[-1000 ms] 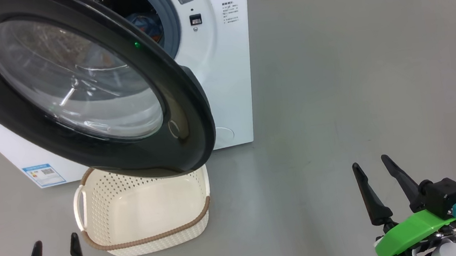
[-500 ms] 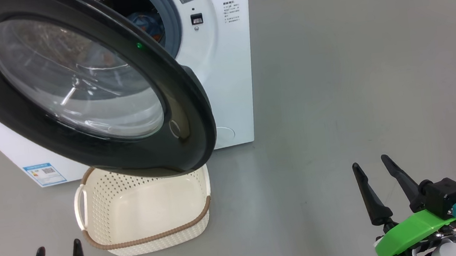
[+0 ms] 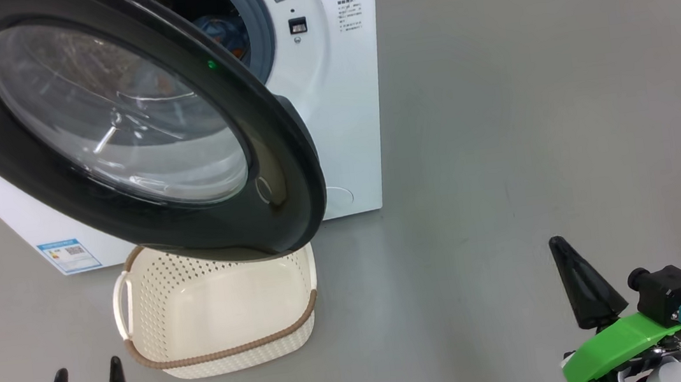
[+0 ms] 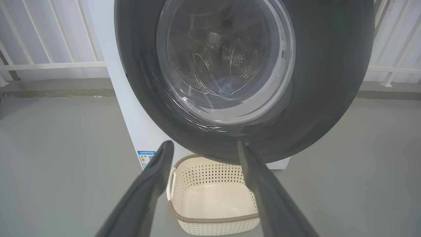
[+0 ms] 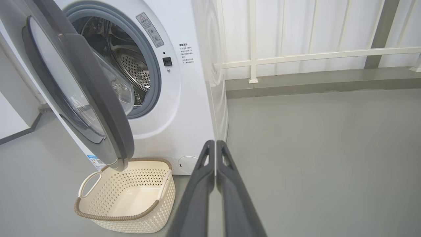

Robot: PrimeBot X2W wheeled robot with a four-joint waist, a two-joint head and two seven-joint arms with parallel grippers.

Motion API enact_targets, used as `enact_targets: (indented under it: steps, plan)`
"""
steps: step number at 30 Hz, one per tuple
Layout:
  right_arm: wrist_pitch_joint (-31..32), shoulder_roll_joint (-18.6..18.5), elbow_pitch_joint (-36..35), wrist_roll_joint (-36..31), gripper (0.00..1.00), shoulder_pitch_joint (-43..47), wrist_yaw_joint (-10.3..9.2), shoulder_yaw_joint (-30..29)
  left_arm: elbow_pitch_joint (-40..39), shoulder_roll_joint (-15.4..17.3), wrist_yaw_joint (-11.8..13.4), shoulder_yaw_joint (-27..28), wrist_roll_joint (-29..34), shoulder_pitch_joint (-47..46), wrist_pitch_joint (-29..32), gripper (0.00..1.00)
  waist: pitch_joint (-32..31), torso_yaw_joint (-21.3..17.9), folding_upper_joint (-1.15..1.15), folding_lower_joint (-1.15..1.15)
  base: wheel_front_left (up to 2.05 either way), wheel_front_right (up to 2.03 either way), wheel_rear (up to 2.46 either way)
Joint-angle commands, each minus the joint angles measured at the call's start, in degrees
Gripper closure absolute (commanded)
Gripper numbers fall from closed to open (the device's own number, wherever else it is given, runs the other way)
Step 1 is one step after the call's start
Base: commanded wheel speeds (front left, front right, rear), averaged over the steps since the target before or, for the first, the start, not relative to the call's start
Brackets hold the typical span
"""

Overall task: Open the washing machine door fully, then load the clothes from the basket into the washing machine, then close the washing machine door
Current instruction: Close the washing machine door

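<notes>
Right gripper (image 5: 215,143), two long dark fingers on a wrist w/ a green bracket: fingers pressed flat together, nothing btwn them. It hangs low at the robot's right over the bare grey floor (image 3: 504,166), well apart from everything else. Left gripper (image 3: 87,367): fingers spread wide, empty, low at the robot's left. It is near the small cream-white perforated plastic basket w/ brown woven-look rim (image 3: 218,358) but not touching it.

The basket sits on the floor just in front of the big white front-loading washing machine (image 3: 345,120), partly under the swung-out door. No garments in it. The light blue fabric clothes (image 3: 221,31) show as a bundle inside the drum opening, past the blue-grey rubber gasket (image 5: 157,82). The large round washing machine door w/ wide glossy black rim and bulging clear glass window (image 3: 272,128) stands open at an angle, hinged on the robot's left. Its free edge hangs above the basket. In the left wrist view the steel drum shows through the glass, so the outer face is toward that arm.

Judgement: opening + loading look done; step in hand is prob. the last one, closing the door. Next move calls for a gripper to come up to the door's outer face nr the free edge, then push it steadily toward the machine until it latches. Contact belongs on the rim, not the glass. The pressed-together right fingers would make a fair pusher.
</notes>
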Motion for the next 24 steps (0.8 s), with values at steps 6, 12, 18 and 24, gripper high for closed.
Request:
enact_targets:
  steps: [6, 12, 18, 24]
  plan:
    - [-0.7, 0.4, -2.4, 0.9, 1.00, -1.0, 0.09, 0.6, -1.5, 0.3, -0.1, 2.0, 0.4, -1.3, -0.4, 0.00, 0.4, 0.0, 0.00, 0.00, 0.00, 0.00, 0.00]
    - [-0.7, 0.8, -9.1, 1.5, 1.00, -2.5, 0.09, 0.4, -1.8, 0.3, -0.1, 2.0, 0.2, -1.7, -0.4, 0.00, 1.0, 0.1, 0.00, 0.00, 0.00, 0.00, 0.00]
    - [-0.7, 0.8, -20.6, 3.1, 1.00, -6.1, 0.09, 3.5, -1.6, 0.3, -0.1, 1.8, 0.2, -2.2, -0.4, 0.00, 1.3, 0.4, 0.00, 0.00, 0.00, 0.00, 0.00]
    - [-0.7, -0.7, -29.6, 5.1, 1.00, -11.2, 0.09, 12.2, -1.8, 0.2, -0.1, 1.5, 0.2, -2.4, -0.4, 0.00, 1.5, 1.3, 0.00, 0.00, 0.00, 0.00, 0.00]
